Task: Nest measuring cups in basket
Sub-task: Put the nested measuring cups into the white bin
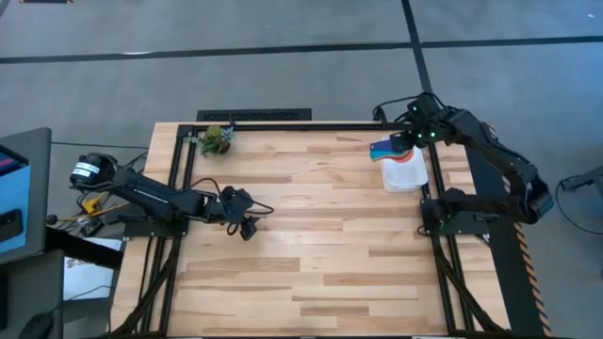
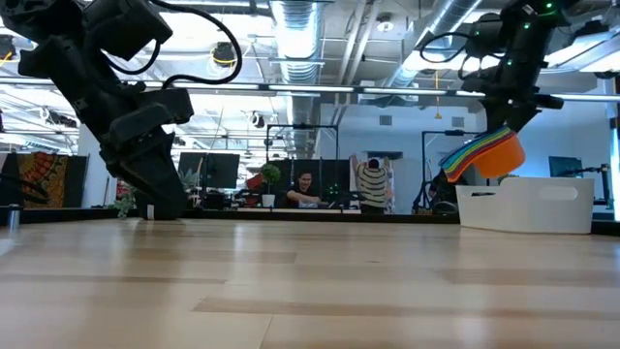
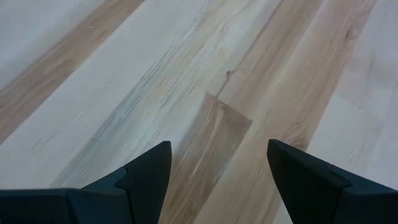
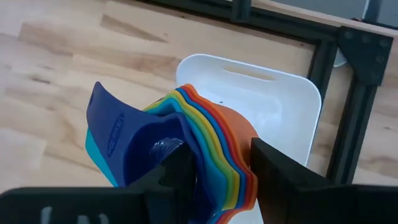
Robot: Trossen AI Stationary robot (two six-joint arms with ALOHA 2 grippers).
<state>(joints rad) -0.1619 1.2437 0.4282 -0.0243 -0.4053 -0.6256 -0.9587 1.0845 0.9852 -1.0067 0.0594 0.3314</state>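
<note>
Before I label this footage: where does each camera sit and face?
High: overhead, straight down; table, both arms.
Low: tabletop height, facing the room; both arms, cups, basket.
Left wrist: on the left arm, facing bare table; open left gripper.
Right wrist: on the right arm; right gripper holding cups over basket.
Shared: cups, basket.

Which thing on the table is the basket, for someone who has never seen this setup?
Look at the far right corner of the wooden table, by the black frame. The basket is the low white rectangular tray with rounded corners there, under the right pincer gripping the nested measuring cups. It is the only white thing on the wood.
</note>
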